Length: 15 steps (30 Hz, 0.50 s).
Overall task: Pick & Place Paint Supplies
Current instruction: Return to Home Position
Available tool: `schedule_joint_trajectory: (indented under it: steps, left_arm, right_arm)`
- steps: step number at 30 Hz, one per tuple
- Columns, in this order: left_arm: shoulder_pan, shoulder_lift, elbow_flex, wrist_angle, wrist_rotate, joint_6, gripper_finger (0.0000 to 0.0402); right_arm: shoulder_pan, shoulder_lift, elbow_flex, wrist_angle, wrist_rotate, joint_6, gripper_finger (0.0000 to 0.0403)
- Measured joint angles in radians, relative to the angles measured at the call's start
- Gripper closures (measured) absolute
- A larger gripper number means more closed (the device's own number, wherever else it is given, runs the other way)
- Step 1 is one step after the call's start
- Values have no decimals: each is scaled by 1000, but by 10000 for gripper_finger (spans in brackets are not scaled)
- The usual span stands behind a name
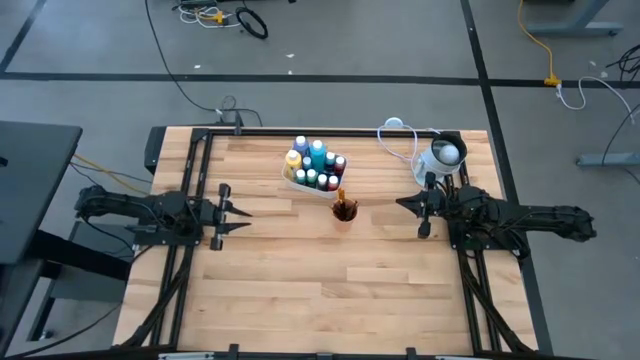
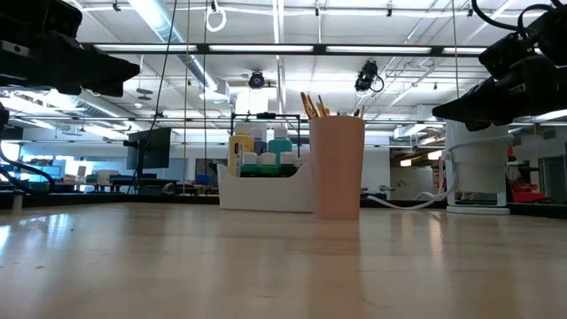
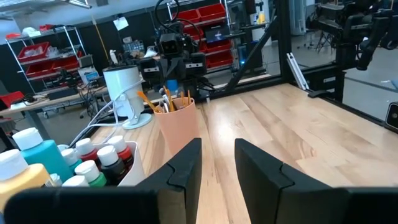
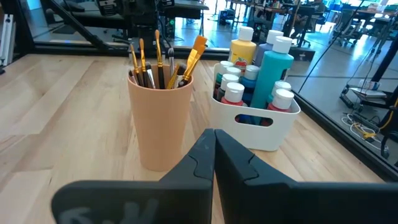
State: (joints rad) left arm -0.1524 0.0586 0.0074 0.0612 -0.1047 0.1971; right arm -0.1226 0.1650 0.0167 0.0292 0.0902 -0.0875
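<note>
Several white-capped paint bottles (image 4: 261, 68) stand upright in a white bin (image 4: 261, 127) at the table's far middle (image 1: 315, 168). Beside it a pinkish cup (image 4: 160, 121) holds several brushes (image 4: 163, 62), handles down, bristles up (image 1: 344, 210). My left gripper (image 1: 236, 214) hovers level at the table's left side, open, nothing between its fingers (image 3: 217, 165). At the right side my right gripper (image 1: 403, 204) hovers level, shut, empty (image 4: 214, 155), pointing at the cup.
A white-and-grey round container (image 1: 443, 157) with a white cable (image 1: 400, 140) stands at the far right corner, close behind my right arm. Bare wooden tabletop (image 1: 320, 290) stretches across the near half. A dark frame rail (image 1: 330, 133) runs along the far edge.
</note>
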Motion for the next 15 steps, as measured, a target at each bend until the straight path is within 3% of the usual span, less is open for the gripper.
schedule_joint_trajectory:
  steps: [15]
  left_arm:
    - [0,0,0,0,0,-1,297]
  right_arm:
    - [0,0,0,0,-2,0,396]
